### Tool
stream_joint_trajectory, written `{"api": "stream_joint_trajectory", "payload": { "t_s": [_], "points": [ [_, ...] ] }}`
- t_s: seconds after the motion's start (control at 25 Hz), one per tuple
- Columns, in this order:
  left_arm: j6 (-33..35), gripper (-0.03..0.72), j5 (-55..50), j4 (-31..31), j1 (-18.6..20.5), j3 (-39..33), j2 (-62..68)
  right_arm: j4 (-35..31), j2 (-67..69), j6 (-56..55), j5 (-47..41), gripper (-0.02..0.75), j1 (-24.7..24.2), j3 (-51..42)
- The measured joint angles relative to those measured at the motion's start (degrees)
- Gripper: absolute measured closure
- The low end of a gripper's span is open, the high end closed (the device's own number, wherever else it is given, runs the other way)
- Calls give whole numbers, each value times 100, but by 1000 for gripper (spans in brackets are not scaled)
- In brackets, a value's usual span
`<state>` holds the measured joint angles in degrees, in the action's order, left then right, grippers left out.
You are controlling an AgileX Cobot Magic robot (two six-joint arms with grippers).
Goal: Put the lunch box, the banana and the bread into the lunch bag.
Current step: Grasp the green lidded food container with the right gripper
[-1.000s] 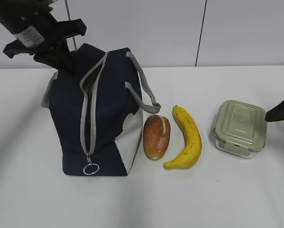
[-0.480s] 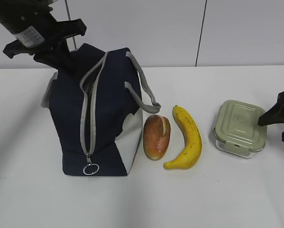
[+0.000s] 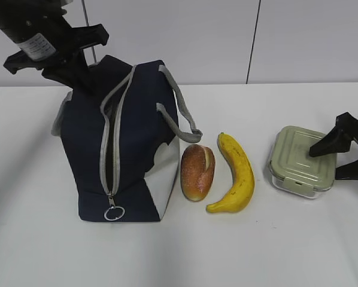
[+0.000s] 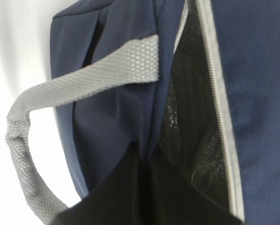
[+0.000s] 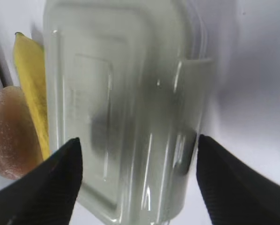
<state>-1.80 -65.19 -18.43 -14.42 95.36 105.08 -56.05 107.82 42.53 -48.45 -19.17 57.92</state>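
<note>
Right gripper (image 3: pixel 345 156) moved in over lunch box (image 3: pixel 302 160); all else unchanged.
On the table (image 3: pixel 167 251), left to right: one navy fabric lunch bag (image 3: pixel 137 149), its rim pinched by the closed left fingers (image 4: pixel 130 197); one crusty oval bread (image 3: pixel 197 171); one curved yellow banana (image 3: pixel 237 173); one green-lidded glass lunch box, straddled by wide-open, empty right fingers (image 5: pixel 51 183).

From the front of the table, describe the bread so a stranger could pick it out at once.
Find the tall navy lunch bag standing on the left of the white table. Right beside its white side panel lies the bread, a small oval golden-brown roll. Unlike the long yellow banana on its other side, it is short, plump and crusty, with a pale split.
</note>
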Motion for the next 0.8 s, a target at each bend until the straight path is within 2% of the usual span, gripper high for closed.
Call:
{"api": "stream_joint_trajectory", "payload": {
  "t_s": [0.24, 0.6, 0.8],
  "points": [
    [0, 691, -72, -10, 0, 0, 0, -78, 310, 128, -34, 178, 0, 76],
    [0, 691, -87, -10, 0, 0, 0, -532, 489, 569, -55, 178, -9, 135],
    [0, 691, -94, -10, 0, 0, 0, -762, 600, 685, -109, 234, -9, 145]
  ]
}}
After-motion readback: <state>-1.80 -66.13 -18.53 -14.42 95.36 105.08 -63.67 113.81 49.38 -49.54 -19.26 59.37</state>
